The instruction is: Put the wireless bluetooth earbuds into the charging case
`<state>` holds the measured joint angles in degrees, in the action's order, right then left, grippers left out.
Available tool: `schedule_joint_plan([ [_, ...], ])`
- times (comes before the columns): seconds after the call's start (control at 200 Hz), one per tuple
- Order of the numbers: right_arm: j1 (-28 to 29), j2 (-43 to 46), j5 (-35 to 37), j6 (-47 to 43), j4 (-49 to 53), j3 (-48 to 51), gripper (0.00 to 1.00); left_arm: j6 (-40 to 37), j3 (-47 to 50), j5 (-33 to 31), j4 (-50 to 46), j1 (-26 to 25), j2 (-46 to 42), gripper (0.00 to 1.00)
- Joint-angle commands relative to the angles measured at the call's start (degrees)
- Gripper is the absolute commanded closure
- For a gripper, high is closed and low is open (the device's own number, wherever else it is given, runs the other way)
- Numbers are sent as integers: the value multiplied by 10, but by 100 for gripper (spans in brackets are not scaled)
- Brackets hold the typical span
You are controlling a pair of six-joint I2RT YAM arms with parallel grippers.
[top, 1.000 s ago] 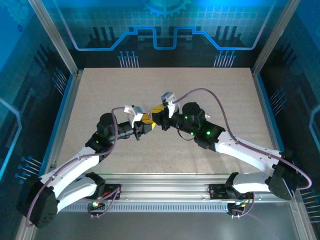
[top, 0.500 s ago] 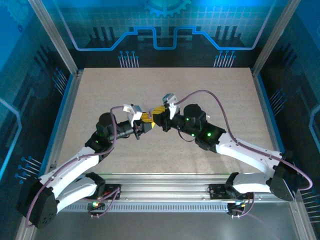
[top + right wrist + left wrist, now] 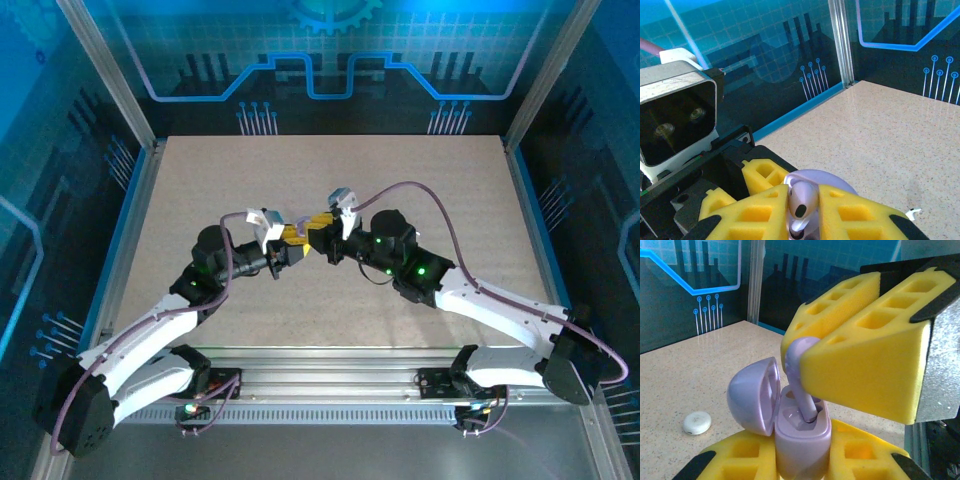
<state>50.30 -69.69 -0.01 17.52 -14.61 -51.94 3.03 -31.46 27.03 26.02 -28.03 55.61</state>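
Top external shows a beige speckled table (image 3: 200, 200) inside a booth of blue walls (image 3: 320, 50) printed with grids and glowing circuit lines. Aluminium posts (image 3: 105, 70) stand at the corners, and a slotted rail (image 3: 330, 385) runs along the near edge. Both arms reach to the table's middle, where the left gripper (image 3: 291, 238) and right gripper (image 3: 318, 226) meet tip to tip.

Left wrist view: the left gripper's yellow foam fingers (image 3: 735, 460) are clamped on the sides of a lavender case (image 3: 802, 440). The case is held upright above the table, its lid (image 3: 754, 396) swung open to the left. A lavender bud (image 3: 799, 357) stands in the case with its stem down in a socket. Its head is pinched between the right gripper's foam fingers (image 3: 865, 360). A white round piece (image 3: 696, 423) lies on the table, well apart to the left.

Right wrist view: the bud's head pokes up between the closed fingers, with the lid just behind. A tiny white bit (image 3: 912, 214) lies on the table at right, too small to tell what. The surface has a slight sheen and faintly mirrors the wall's lines near its far edge.
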Motion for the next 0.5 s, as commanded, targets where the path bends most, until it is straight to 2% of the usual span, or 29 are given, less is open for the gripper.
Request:
schedule_joint_plan([
  [0.0,7,9,2,-3,16,12,79,-1,-29,-9,34,-3,-16,84],
  [0.495,6,-3,-15,-2,23,5,72,-8,-35,-3,26,-4,-20,84],
])
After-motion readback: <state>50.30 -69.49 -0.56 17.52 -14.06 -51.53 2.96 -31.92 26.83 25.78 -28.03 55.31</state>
